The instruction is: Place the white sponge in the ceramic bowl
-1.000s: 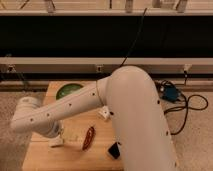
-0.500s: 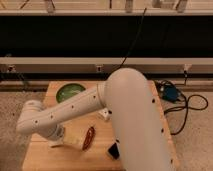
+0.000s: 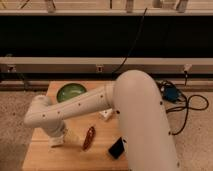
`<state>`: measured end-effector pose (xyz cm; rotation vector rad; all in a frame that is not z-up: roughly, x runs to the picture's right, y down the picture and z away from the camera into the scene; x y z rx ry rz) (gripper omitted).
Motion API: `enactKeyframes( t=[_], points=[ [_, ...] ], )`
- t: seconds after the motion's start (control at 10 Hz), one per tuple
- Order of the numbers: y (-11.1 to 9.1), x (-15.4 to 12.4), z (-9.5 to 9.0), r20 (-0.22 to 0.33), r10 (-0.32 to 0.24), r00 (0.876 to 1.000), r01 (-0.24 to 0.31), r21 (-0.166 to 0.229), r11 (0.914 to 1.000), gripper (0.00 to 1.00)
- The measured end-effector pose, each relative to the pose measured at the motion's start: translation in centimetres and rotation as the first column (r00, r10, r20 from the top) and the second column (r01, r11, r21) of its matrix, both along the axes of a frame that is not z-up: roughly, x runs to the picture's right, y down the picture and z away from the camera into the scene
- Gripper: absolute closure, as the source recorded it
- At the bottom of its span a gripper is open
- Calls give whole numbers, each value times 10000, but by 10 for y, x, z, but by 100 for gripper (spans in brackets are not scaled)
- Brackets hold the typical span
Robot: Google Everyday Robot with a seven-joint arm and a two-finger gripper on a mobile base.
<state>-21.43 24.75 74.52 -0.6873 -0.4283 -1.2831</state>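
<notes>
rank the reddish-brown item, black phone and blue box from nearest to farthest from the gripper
The gripper is low over the table, front left in the view.
1. reddish-brown item, just beside it
2. black phone, farther along the front edge
3. blue box, off the table, far right

No text, label, brand, number or sign can be read on anything here. The smooth white robot arm (image 3: 135, 115), the round green-glazed ceramic bowl (image 3: 70, 92), the flat black rectangular object (image 3: 117, 148) and the pale wooden table top (image 3: 45, 156) show no legible marking. The gripper (image 3: 56, 141) sits low over the table near the lower left of the view, below the arm's bent elbow, and no lettering can be made out on it either.
</notes>
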Motion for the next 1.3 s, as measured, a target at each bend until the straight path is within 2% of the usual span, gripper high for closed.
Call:
enactKeyframes(
  t=[0.1, 0.3, 0.5, 0.8, 1.3],
  points=[
    [-8, -5, -3, 404, 121, 9991, -119, -48, 9999, 20],
    [-14, -12, -1, 782, 115, 9969, -101, -182, 9998, 20],
    [-10, -18, 6, 1093, 106, 9940, -79, -259, 9996, 20],
    [0, -25, 24, 1388, -98, 9903, 127, -196, 9997, 20],
    [7, -37, 45, 1541, -616, 9861, 652, -185, 9977, 20]
  ],
)
